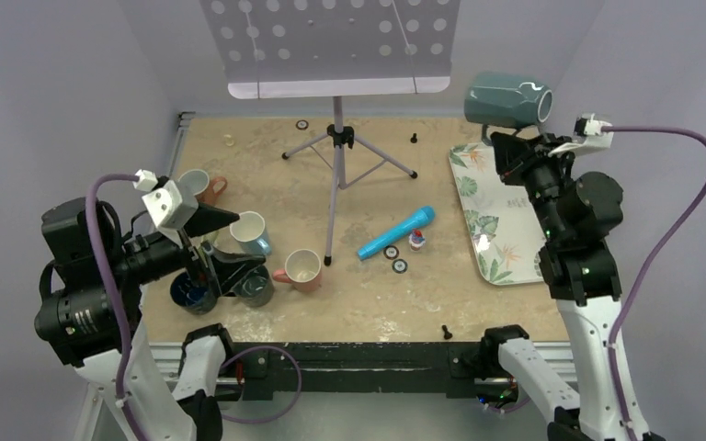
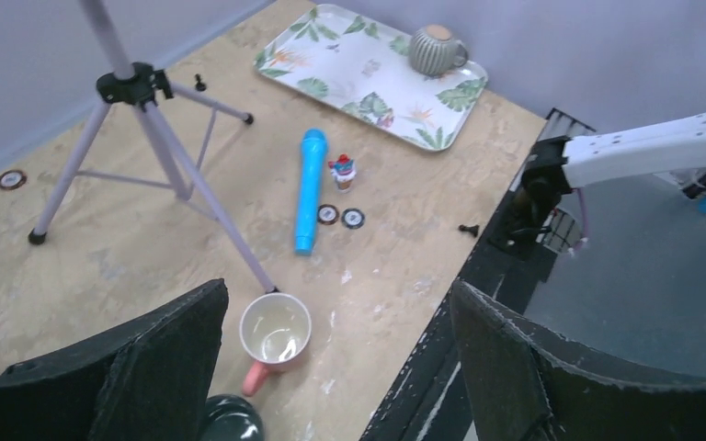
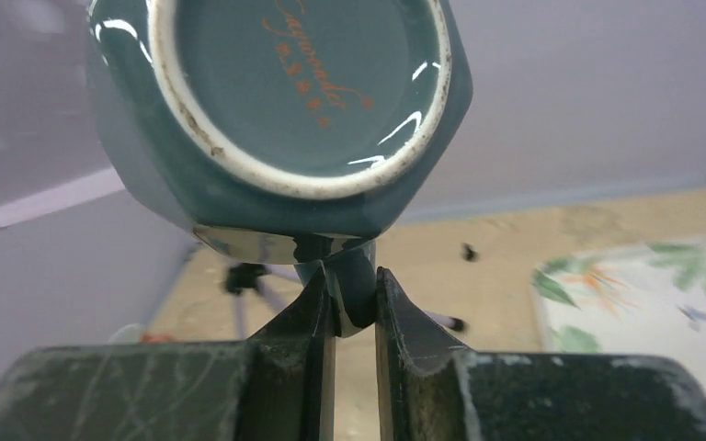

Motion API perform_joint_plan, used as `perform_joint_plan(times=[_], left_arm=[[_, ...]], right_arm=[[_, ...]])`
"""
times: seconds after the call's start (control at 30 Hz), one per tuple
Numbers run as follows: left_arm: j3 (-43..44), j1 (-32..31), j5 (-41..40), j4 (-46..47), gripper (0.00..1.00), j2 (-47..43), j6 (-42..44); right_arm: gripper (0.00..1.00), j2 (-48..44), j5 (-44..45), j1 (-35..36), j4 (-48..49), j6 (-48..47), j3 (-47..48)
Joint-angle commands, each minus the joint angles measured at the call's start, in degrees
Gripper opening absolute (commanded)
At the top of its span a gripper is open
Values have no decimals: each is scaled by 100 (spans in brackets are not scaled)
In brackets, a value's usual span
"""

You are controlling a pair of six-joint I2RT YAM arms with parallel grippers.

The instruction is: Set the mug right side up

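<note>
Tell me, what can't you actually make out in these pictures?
- Right wrist view: teal mug shows only its base, handle and part of its sides; the top edge cuts its orange script.
- Top view: left gripper covers part of two dark mugs.
- Left wrist view: bottom edge cuts off a dark green mug.
- Top view: small figure by the blue microphone, too small to identify.

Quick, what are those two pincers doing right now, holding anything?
Left pincer: open, holding nothing.
Right pincer: closed on the handle of the teal mug.
</note>
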Motion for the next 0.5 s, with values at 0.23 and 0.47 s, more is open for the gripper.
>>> perform_joint_plan(times=[0.23,0.47], left_arm=[[-642,-35,1081,4642,93,-405,-5441],[-651,-51,835,6164,94,-375,-7085]], right_arm=[[0,-734,-2447,524,2982,1976,123],[0,337,-1666,2743,3481,1680,684]])
